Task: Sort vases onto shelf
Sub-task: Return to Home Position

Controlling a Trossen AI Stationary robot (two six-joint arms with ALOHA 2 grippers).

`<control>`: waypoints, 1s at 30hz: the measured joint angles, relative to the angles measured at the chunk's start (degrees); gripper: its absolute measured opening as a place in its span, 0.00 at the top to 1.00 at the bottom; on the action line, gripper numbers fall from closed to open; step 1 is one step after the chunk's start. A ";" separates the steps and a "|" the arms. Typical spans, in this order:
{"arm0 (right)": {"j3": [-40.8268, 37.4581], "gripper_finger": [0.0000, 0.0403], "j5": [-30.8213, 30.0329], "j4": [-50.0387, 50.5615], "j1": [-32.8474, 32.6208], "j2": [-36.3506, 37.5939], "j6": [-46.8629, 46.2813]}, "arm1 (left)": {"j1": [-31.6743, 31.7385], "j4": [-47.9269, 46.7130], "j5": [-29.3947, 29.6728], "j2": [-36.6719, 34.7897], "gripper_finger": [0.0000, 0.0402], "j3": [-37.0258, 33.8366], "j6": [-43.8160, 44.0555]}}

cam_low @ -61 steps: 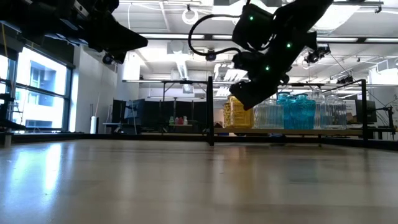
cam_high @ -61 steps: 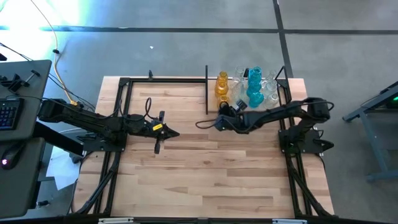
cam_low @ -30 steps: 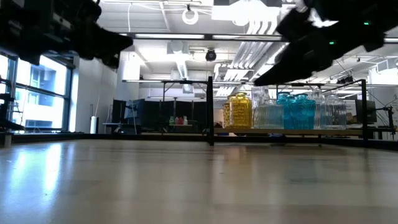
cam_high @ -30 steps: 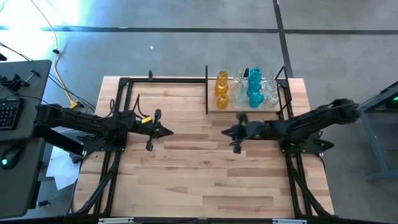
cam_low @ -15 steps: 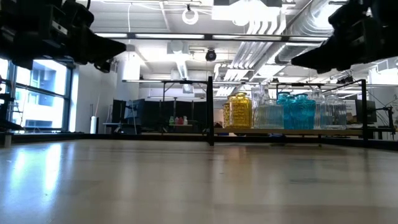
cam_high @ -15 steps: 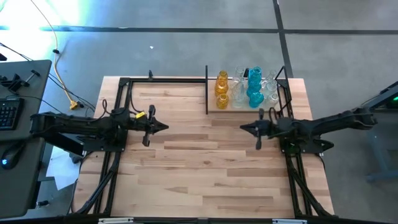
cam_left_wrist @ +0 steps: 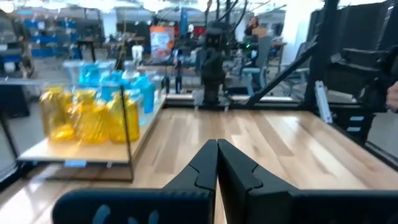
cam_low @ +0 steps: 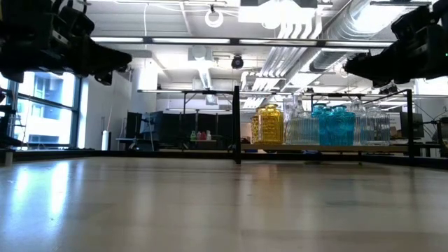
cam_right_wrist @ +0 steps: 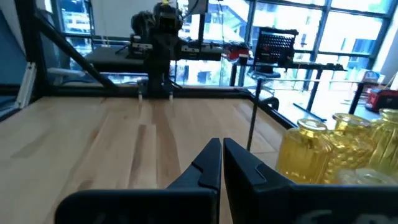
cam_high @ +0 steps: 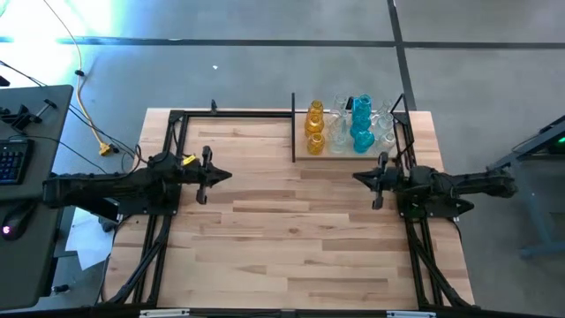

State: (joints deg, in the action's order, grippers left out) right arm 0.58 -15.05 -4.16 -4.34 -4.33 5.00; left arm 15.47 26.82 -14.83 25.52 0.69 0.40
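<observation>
Several glass vases, amber (cam_high: 315, 124), clear (cam_high: 340, 131) and teal (cam_high: 362, 124), stand grouped on the light-wood shelf (cam_high: 305, 152) at the table's far right; in the low view they form a row (cam_low: 322, 124). My left gripper (cam_high: 229, 175) hangs shut above the table's left part, pointing level toward the right. My right gripper (cam_high: 357, 177) hangs shut near the right edge, just in front of the shelf, pointing level toward the left. Both wrist views show shut fingers, left (cam_left_wrist: 217, 149) and right (cam_right_wrist: 222, 149), with nothing between them.
A black metal frame (cam_high: 177, 119) runs along the table's left, far and right sides. The wide bare tabletop (cam_high: 291, 247) lies between and in front of the two arms. A desk with a keyboard (cam_high: 13, 159) stands left of the table.
Both arms have drawn back toward their own sides: my right gripper a long way toward the table's right edge, my left gripper a shorter way toward the left edge. Both stay shut; the left stays level, and the right has turned up from a steep downward tilt to level. The vases have kept still on the shelf.
</observation>
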 joint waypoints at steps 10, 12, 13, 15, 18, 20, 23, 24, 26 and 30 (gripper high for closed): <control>0.20 1.00 3.39 2.12 6.58 3.78 2.20 | 5.23 -18.92 -4.13 -18.76 1.00 0.00 -0.03; 0.20 1.00 3.60 2.16 8.19 4.02 2.35 | 6.50 -22.89 -4.15 -23.39 1.00 0.00 0.03; 0.20 1.00 3.61 2.16 8.88 4.08 2.23 | 7.07 -23.62 -3.96 -25.27 1.00 -0.02 0.86; 0.20 1.00 3.61 2.16 10.25 4.01 1.39 | 7.99 -22.30 -4.79 -25.34 1.00 0.16 0.78; 0.20 1.00 3.70 2.18 12.07 3.88 1.07 | 9.42 -23.68 -3.62 -25.02 1.00 -0.02 0.98; 0.20 1.00 3.54 2.18 13.14 4.05 1.38 | 9.91 -23.63 -3.10 -24.67 1.00 0.00 2.12; 0.20 1.00 3.06 2.16 14.68 3.94 0.80 | 9.95 -23.35 -3.18 -25.21 1.00 -0.01 2.41; 0.20 1.00 3.06 2.17 15.06 3.94 -0.58 | 9.94 -23.37 -3.16 -25.16 1.00 0.00 2.78; 0.20 1.00 3.10 2.16 15.61 3.94 -3.06 | 9.94 -23.52 -3.12 -25.17 1.00 0.00 3.72; 0.20 1.00 3.16 2.17 15.70 3.94 -3.31 | 9.90 -23.47 -2.92 -24.82 1.00 0.00 3.90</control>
State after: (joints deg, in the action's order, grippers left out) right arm 0.78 -11.89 -1.99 11.37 -0.38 1.69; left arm 25.37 3.35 -17.75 0.70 0.69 4.29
